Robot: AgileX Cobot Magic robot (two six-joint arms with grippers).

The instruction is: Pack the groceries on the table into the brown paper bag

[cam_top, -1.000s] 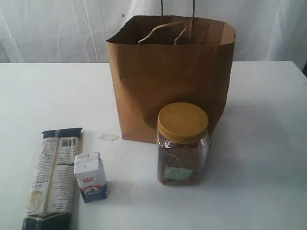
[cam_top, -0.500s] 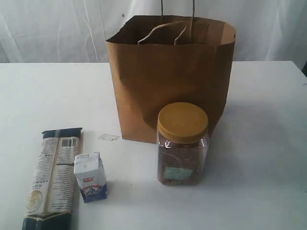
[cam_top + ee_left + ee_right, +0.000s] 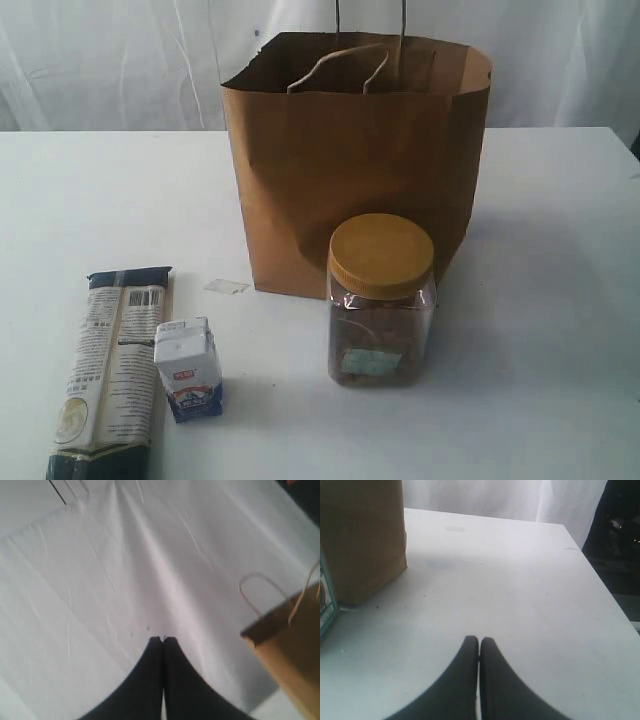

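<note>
Though empty, left fingers [image 3: 145, 680], right fingers [image 3: 462, 680] (tips together).

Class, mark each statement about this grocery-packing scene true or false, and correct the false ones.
1. The yellow-lidded jar stands in front of the brown paper bag. True.
2. The small white carton is inside the bag. False: it stands on the table, beside the pasta packet.
3. The left pincer and right pincer are both shut, holding nothing. True.
4. The pasta packet stands upright. False: it lies flat.
</note>
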